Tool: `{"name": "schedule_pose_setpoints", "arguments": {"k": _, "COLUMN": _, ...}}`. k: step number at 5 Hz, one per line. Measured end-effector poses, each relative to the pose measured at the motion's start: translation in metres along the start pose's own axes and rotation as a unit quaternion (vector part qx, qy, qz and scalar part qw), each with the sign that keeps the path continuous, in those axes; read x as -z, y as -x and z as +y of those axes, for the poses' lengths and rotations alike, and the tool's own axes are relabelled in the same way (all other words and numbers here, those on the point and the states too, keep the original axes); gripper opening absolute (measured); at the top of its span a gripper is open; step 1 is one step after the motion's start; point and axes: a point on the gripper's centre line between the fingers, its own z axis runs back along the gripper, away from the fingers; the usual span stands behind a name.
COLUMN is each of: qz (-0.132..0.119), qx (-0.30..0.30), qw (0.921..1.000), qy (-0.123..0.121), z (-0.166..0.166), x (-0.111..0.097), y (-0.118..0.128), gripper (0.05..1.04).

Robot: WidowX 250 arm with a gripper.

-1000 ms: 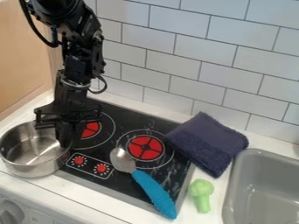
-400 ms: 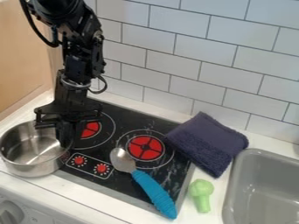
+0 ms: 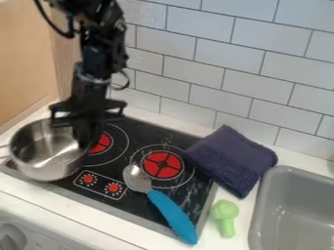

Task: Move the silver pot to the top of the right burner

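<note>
The gripper [image 3: 83,137] is at the right rim of the silver pot [image 3: 47,168], shut on that side of it. The pot is slightly tilted and raised at the left end of the black stove, with its handle at the far left edge of the view. To its right is the left burner [image 3: 100,143], partly behind the gripper. The right burner [image 3: 162,165] lies further right, with nothing on its red disc.
A spoon with a blue handle [image 3: 173,215] lies across the stove's front, its metal bowl beside the right burner. The dark blue towel [image 3: 231,158] overlaps the stove's right edge. Green toy broccoli [image 3: 225,217] lies on the counter, left of the grey sink [image 3: 293,215].
The gripper has moved up and to the right, and the silver pot has moved with it. The pot's handle has come into view at the left. Spoon, towel and broccoli have stayed put.
</note>
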Motion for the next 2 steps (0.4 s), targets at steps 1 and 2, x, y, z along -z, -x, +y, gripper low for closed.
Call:
{"name": "schedule_pose_setpoints", "arguments": {"k": 1, "qz": -0.012, "qx": 0.023, "qw": 0.9997, "qy": 0.003, "z": -0.014, "x": -0.011, "y": 0.002, "gripper": 0.064}}
{"name": "schedule_pose_setpoints", "arguments": {"k": 2, "qz": -0.046, "qx": 0.038, "qw": 0.9975, "qy": 0.037, "z": -0.039, "x": -0.034, "y": -0.01, "gripper": 0.064}}
